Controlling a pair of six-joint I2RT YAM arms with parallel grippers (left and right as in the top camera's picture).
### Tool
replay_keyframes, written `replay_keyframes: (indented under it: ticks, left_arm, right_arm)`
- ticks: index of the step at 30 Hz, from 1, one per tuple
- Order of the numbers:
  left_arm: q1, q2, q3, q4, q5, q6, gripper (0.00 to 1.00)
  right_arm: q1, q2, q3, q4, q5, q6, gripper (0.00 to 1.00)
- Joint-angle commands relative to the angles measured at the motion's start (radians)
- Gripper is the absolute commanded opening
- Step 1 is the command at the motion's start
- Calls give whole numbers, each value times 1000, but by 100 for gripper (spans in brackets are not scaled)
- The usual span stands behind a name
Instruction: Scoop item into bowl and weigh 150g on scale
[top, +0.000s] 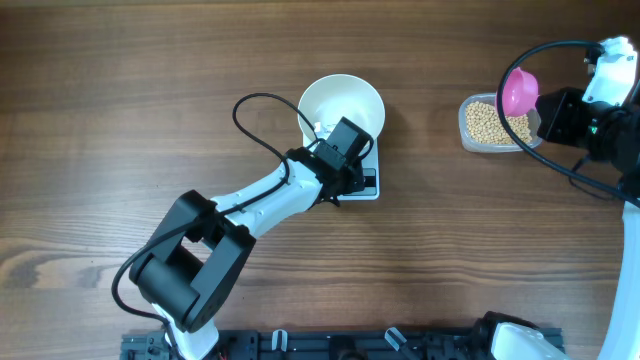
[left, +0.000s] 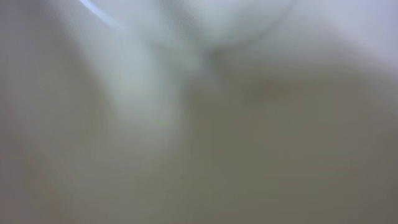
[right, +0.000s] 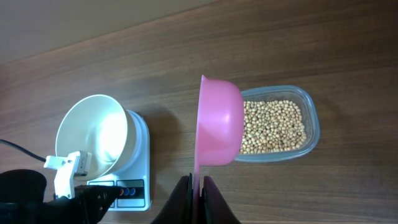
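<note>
Filling a clear tub well right of the scale, small round tan beans lie loose. The right gripper pinches a pink scoop by its handle, above the tub. The deep white bowl, empty, stands on the scale. The left gripper, fingers pressed together, is at the scale's buttons.

Right fingers pinched on handle of pink scoop. Scoop tipped on edge, overlapping left end of clear tub of beans on bench. White bowl on scale, left. Left arm low, beside scale buttons.
</note>
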Motion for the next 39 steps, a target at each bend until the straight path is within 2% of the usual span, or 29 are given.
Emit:
replay_keyframes:
  ticks: [1, 13, 26, 39]
  left_arm:
    - [-5, 16, -1, -2, 13, 2, 4]
    - [-5, 16, -1, -3, 48, 6, 4]
    - [-5, 19, -1, -7, 19, 5, 4]
    - [-4, 97, -1, -54, 20, 5, 4]
  right_arm:
    - [3, -17, -1, 2, 13, -20, 4]
    - [3, -17, -1, 2, 13, -20, 4]
    - [3, -17, -1, 2, 13, -21, 4]
    - [3, -17, -1, -9, 13, -20, 4]
